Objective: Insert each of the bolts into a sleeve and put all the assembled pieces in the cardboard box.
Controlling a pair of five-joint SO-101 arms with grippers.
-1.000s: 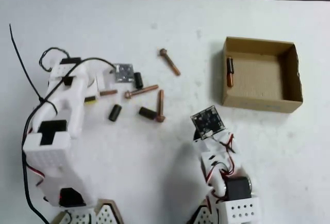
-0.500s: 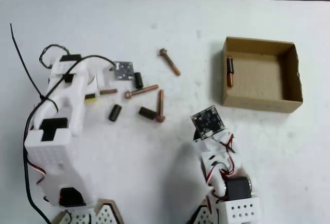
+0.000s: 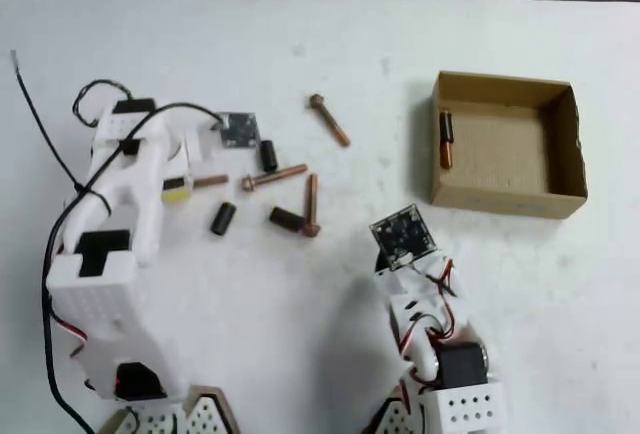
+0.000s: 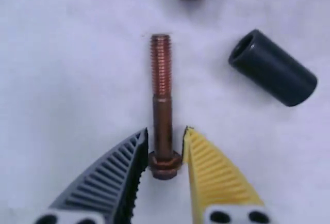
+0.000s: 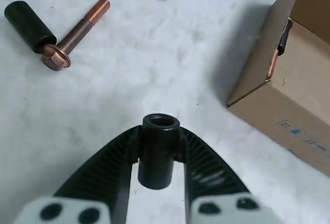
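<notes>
A copper bolt [image 4: 161, 95] lies on the white table, and my left gripper [image 4: 165, 132] is shut on it, with the grey and yellow fingers against either side of its hexagonal head. From above, this bolt [image 3: 210, 181] sticks out of the left gripper [image 3: 182, 187] at the table's left. Low over the table near the cardboard box [image 5: 304, 95], my right gripper [image 5: 160, 133] is shut on a black sleeve [image 5: 158, 154] held upright, bore up. The box [image 3: 560, 139] stands at the right with one assembled piece [image 3: 445, 140] inside.
Three loose bolts [image 3: 328, 119], [image 3: 273, 176], [image 3: 312, 204] and three black sleeves [image 3: 269, 154], [image 3: 222, 218], [image 3: 286, 219] lie mid-table between the arms. One sleeve [image 4: 272, 74] lies just beside the held bolt. Black cables trail at the left edge.
The left wrist has tipped a little, its camera board shifting toward the table's far side and more of the yellow finger showing. The bolt and the right arm have stayed put.
</notes>
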